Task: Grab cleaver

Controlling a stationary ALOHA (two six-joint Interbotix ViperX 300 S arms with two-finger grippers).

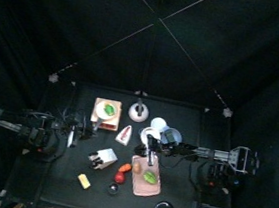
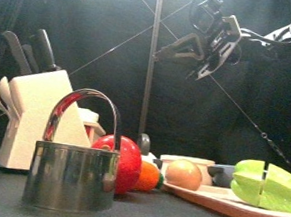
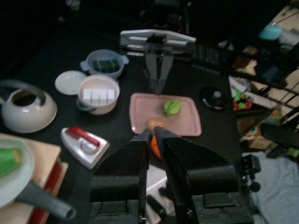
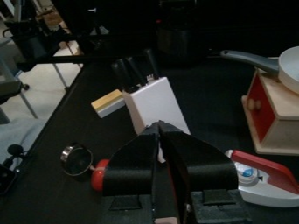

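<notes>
Well, top: knife block (image 1: 106, 156) sits nearer table's left edge. Front: cleaver (image 2: 13, 51) prob. the broad handle in it. L wrist: left gripper (image 3: 156, 153) jaws parted, empty. R wrist: right gripper (image 4: 167, 140) jaws narrow, empty; widen, square to handle, pull along slot.

The knife block (image 2: 42, 117) stands behind and left of the metal cup (image 2: 72, 171).

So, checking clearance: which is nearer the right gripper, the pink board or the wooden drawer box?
The pink board at the table's front; the wooden drawer box sits farther back by the kettle.
</notes>
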